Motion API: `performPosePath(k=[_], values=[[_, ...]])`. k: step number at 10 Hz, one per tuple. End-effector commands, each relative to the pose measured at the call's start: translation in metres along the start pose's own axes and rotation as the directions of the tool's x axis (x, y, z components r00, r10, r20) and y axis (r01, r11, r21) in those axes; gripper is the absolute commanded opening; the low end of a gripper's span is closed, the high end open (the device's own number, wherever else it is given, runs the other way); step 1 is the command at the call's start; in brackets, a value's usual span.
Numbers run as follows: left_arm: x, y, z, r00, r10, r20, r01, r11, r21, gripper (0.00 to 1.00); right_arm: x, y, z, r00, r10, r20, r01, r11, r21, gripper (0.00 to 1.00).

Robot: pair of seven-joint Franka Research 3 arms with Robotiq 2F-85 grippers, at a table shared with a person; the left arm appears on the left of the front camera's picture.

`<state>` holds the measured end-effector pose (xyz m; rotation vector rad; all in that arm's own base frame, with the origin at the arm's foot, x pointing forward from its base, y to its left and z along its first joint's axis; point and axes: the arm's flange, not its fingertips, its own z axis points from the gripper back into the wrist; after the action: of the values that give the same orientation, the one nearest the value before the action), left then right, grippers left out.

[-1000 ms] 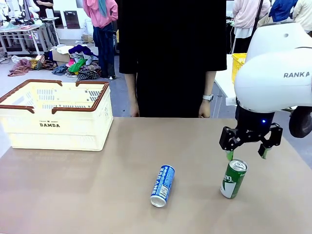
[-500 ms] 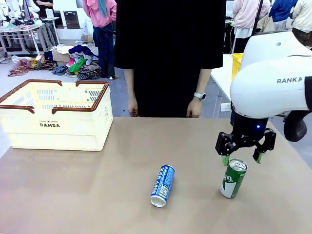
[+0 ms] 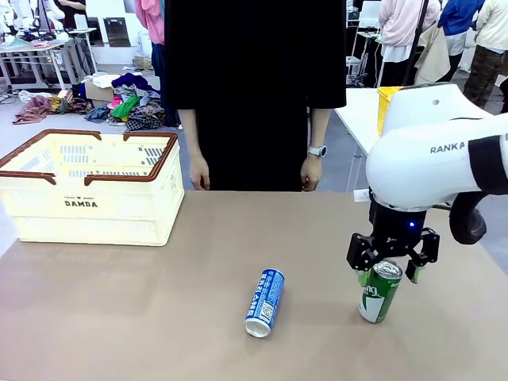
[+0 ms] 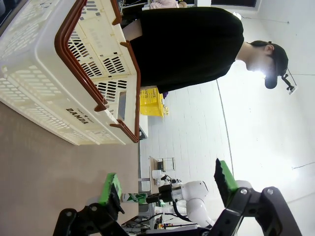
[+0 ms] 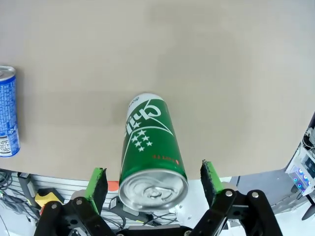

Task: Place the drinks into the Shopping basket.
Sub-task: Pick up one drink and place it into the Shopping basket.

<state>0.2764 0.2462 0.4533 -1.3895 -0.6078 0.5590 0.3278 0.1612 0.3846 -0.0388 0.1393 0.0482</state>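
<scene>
Two cans sit on the table (image 3: pixel 143 317), well apart from the basket (image 3: pixel 87 186): green can (image 3: pixel 379 291) upright at right, blue can (image 3: pixel 264 302) lying at centre. Right gripper (image 3: pixel 391 268) has descended around the green can's top, jaws wide, gripping nothing; its wrist view shows gaps at both pads (image 5: pixel 98 183). Left gripper (image 4: pixel 166 184) stands open, empty.

This is a robotics lab laid out as an open work hall. A white robot arm (image 3: pixel 432 159) marked "RANKA" reaches over a bare tan table (image 3: pixel 143 317) on a grey floor. At ten o'clock a heap of loose clothes (image 3: pixel 127 107) lies near a cluttered workbench (image 3: pixel 40 48). At one o'clock people (image 3: pixel 401 32) stand beyond a white side table (image 3: pixel 357 119) bearing a yellow basket (image 3: pixel 386 99).
</scene>
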Motion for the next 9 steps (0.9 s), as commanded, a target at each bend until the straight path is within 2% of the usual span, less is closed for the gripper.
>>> performPosePath(k=[1,4,7,9], values=[[-0.0015,-0.0027,0.0029,1.0,0.006,-0.012,-0.006,1.0,-0.002,1.0,0.0051,0.0014,-0.0076,0.999,0.028,0.038,-0.03,0.999,0.044,1.0],[-0.0015,-0.0027,0.0029,1.0,0.006,-0.012,-0.006,1.0,-0.002,1.0,0.0102,0.001,-0.0157,1.0,0.022,-0.01,-0.021,0.998,0.053,1.0],[-0.0015,-0.0027,0.0029,1.0,0.006,-0.012,-0.006,1.0,-0.002,1.0,0.0112,0.0005,-0.0145,1.0,0.022,-0.014,-0.021,0.999,0.048,1.0],[-0.0015,-0.0027,0.0029,1.0,0.006,-0.012,-0.006,1.0,-0.002,1.0,0.011,0.001,-0.0149,0.999,0.04,-0.006,-0.04,0.998,0.049,0.0]])
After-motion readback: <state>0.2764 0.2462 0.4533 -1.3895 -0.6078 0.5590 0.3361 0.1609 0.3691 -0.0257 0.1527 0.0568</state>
